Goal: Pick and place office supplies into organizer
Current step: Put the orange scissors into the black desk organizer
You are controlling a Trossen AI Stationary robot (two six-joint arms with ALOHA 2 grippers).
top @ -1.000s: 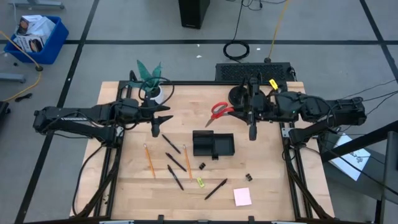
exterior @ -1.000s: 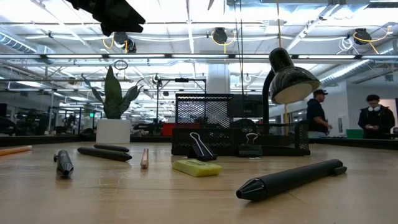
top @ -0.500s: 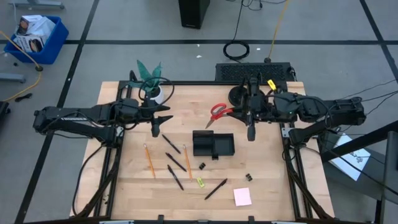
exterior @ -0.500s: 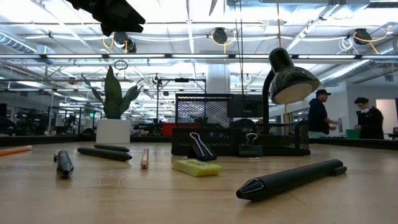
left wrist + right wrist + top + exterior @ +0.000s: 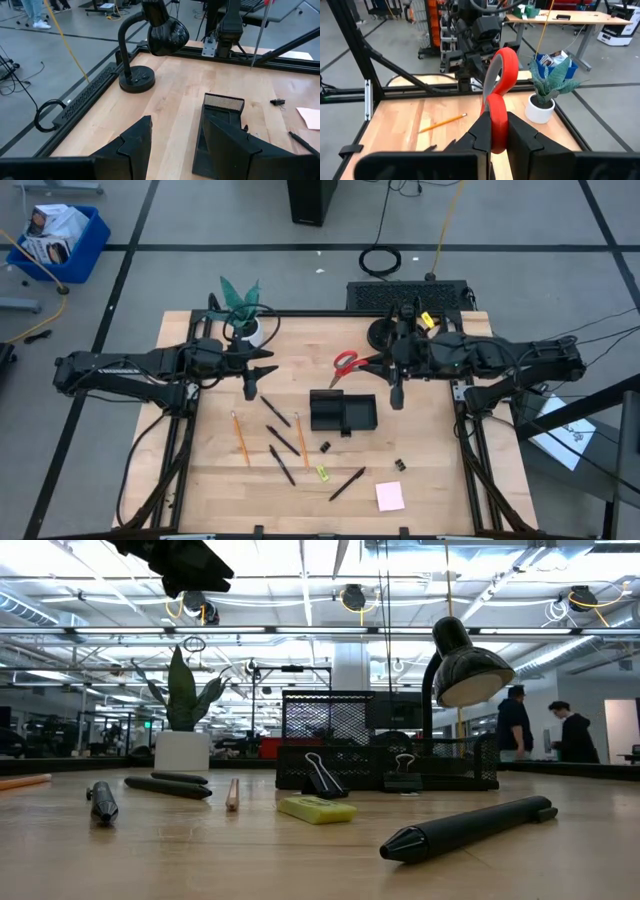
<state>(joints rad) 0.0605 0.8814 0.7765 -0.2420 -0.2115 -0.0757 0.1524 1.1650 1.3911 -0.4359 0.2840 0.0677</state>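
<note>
The red-handled scissors (image 5: 345, 363) hang above the table's far middle, with my right gripper (image 5: 380, 363) shut on them. The black organizer (image 5: 343, 412) sits on the table just nearer than the scissors. Two orange pencils (image 5: 240, 436) and several black pens (image 5: 282, 442) lie left of it. Black clips (image 5: 325, 446), a yellow-green piece (image 5: 322, 473) and a pink pad (image 5: 390, 496) lie nearer. My left gripper (image 5: 258, 375) hovers open at the far left, nothing between its fingers (image 5: 142, 131). My right gripper pinches one red handle loop (image 5: 496, 117) of the scissors between its two fingers, coming nearly level from the table's right. The scissors stand on edge, lifted clear of the table. Their other loop (image 5: 506, 62) and the blades (image 5: 335, 378) reach beyond the fingertips toward the left.
A black desk lamp's round base (image 5: 385, 332) stands at the far edge behind the scissors, its head (image 5: 465, 665) over the table. A green plant in a white pot (image 5: 245, 320) stands at the far left. Bare wood lies right of the organizer.
My right gripper has edged a little toward the table's left with the scissors, which stay lifted and in the same hold. My left arm has kept still.
</note>
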